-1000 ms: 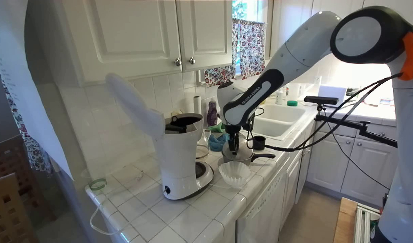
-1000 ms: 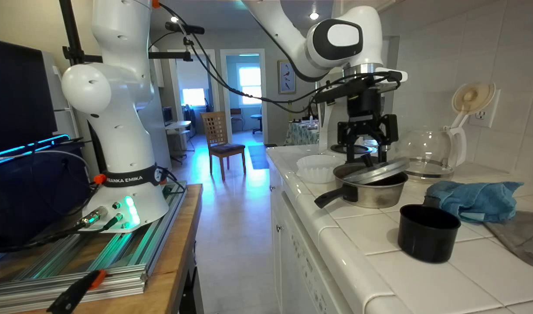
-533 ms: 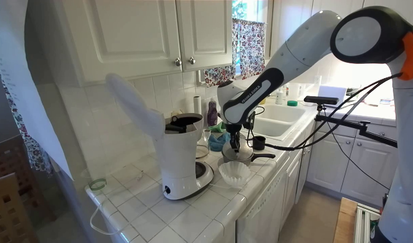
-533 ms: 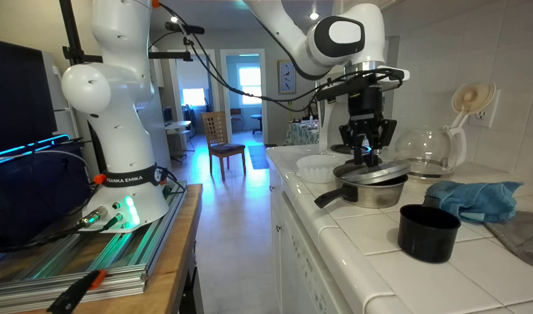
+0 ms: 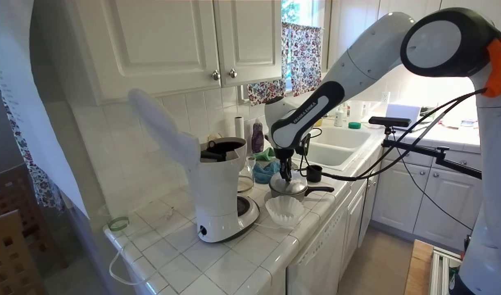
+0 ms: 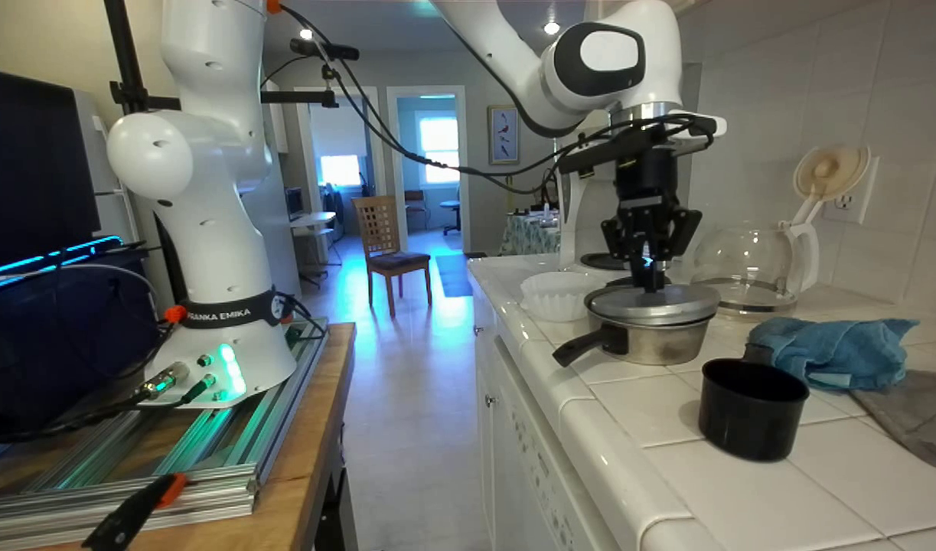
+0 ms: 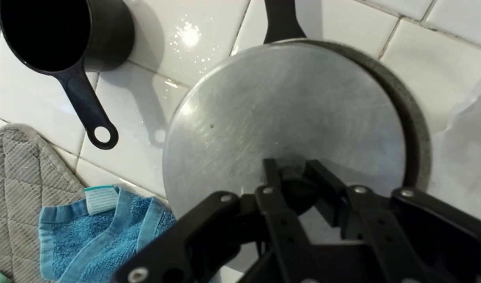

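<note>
My gripper (image 7: 291, 162) has its jaws closed around the black knob (image 7: 301, 192) of a round metal lid (image 7: 283, 98). In an exterior view the lid (image 6: 686, 302) sits nearly level over the steel saucepan (image 6: 663, 344), with the gripper (image 6: 648, 288) upright above it. From the wrist, the pan's rim (image 7: 423, 157) shows past the lid on the right, so the lid is off-centre from this angle. Whether the lid touches the rim all round, I cannot tell. The pan's black handle (image 5: 320, 189) points toward the counter's front edge.
Beside the pan stand a black cup with a handle (image 7: 110, 39), a blue cloth (image 7: 106, 236) and a grey quilted mitt (image 7: 20, 177). A white paper filter (image 5: 284, 211), a coffee maker (image 5: 217, 196) and a glass carafe (image 6: 747, 264) are close by. The sink (image 5: 336, 139) lies beyond.
The jaws have closed from a wide stance onto the knob. The lid, earlier tilted with one side down in the pan, now lies nearly level. The gripper body has stayed at about the same height.
</note>
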